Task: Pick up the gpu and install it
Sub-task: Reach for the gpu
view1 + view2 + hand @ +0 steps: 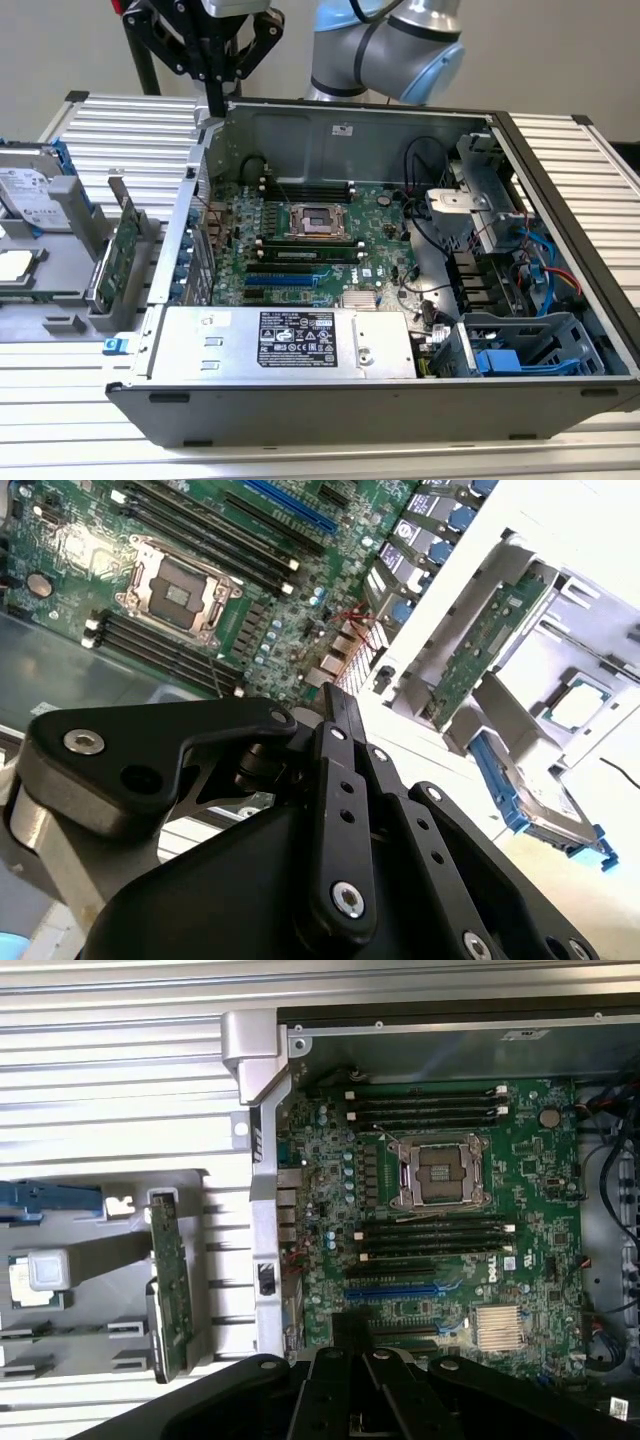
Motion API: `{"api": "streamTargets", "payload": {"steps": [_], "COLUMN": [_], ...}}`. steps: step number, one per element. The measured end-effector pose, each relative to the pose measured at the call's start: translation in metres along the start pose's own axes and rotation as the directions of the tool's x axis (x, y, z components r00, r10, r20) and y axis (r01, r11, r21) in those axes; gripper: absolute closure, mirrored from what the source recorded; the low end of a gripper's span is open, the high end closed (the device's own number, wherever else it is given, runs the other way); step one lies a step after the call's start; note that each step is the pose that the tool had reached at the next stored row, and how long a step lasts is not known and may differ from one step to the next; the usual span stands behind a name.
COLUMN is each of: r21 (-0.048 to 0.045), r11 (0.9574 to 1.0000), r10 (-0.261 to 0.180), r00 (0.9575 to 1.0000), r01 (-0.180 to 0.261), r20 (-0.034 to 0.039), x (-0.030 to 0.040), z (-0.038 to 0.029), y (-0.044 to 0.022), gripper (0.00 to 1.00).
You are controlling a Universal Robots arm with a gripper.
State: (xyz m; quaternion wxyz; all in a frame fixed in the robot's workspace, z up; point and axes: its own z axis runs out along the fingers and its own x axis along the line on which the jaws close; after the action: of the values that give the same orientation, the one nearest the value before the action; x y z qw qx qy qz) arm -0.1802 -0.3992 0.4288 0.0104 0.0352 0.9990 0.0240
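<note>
My fingers (214,88) are pressed together with nothing between them, hanging over the rear corner of the case (350,115). The gpu (124,250) stands on edge, untouched, in a grey holder (60,275) just outside the case's side wall. I see 2 risks. Fingers brought down shut over the card would strike the card's thin top edge and tip it in its slot. With the case wall so near, the black linkages could also clip its folded metal lip. The card is a slim, rigid green board studded with small parts, so a pinch on the bare board may slip or crush something. The holder looks like matte plastic with upright posts. Inside the case lies the motherboard (380,215), dense with long black slots. The counter (130,125) is ribbed aluminium.
</note>
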Motion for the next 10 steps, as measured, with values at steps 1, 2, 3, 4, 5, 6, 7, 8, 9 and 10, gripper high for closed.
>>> {"api": "streamTargets", "payload": {"steps": [1,2,3,4,5,6,7,8,9,10], "r21": [0.0,0.0001,0.0001,0.0,0.0,0.0,0.0,0.0,0.0,0.0], "r11": [1.0,1.0,1.0,1.0,1.0,1.0,1.0,1.0,1.0,1.0], "r10": [0.0,0.0,0.0,0.0,0.0,0.0,0.0,0.0,0.0,0.0], "r00": [1.0,1.0,1.0,1.0,1.0,1.0,1.0,1.0,1.0,1.0], "r01": [0.0,0.0,0.0,0.0,0.0,0.0,0.0,0.0,0.0,0.0], "r20": [0.0,0.0,0.0,0.0,0.0,0.0,0.0,0.0,0.0,0.0], "x": [0.001,0.0019,0.0029,0.0039,0.0048,0.0058,0.0068,0.0077,0.0087,0.0097], "z": [0.0,-0.0001,-0.0001,-0.0001,-0.0001,-0.0001,-0.0002,-0.0002,-0.0002,-0.0002], "y": [-0.0001,-0.0002,-0.0002,-0.0003,-0.0004,-0.0004,-0.0005,-0.0006,-0.0006,-0.0007], "gripper": [1.0,1.0,1.0,1.0,1.0,1.0,1.0,1.0,1.0,1.0]}}
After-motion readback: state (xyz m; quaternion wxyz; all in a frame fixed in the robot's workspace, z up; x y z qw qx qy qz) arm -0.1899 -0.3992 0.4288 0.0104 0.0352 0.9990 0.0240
